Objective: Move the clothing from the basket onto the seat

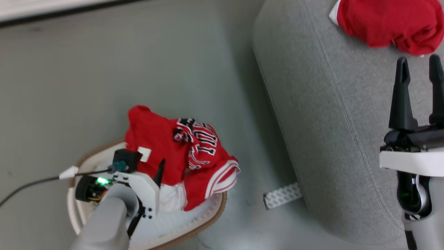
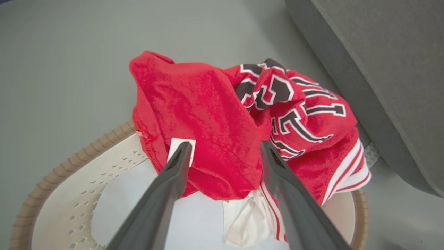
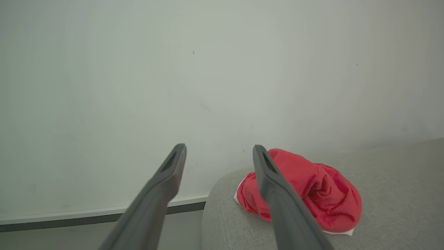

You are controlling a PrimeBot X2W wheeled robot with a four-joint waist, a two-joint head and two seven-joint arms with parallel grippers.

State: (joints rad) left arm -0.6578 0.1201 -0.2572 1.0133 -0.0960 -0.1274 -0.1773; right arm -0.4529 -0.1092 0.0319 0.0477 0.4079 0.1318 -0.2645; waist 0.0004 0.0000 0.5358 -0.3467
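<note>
The basket (image 1: 204, 227), white with a brown rim, stands on the floor at the lower left. A heap of red clothing lies in it: a plain red garment (image 1: 152, 139) with a small white tag, and a lettered jersey (image 1: 208, 152) with white stripes that hangs over the rim. My left gripper (image 2: 224, 151) hovers open just over the plain garment (image 2: 201, 114), one finger on each side of a fold. Another red garment (image 1: 385, 21) lies on the grey seat (image 1: 329, 114). My right gripper (image 1: 419, 66) stands open and empty above the seat, just short of that garment (image 3: 312, 187).
Grey floor lies between the basket and the seat's rounded left edge. A patterned strip of tape (image 1: 281, 195) sits on the floor by the seat's foot. A thin black cable (image 1: 31, 184) trails left from my left wrist. A pale wall (image 3: 208, 69) stands behind the seat.
</note>
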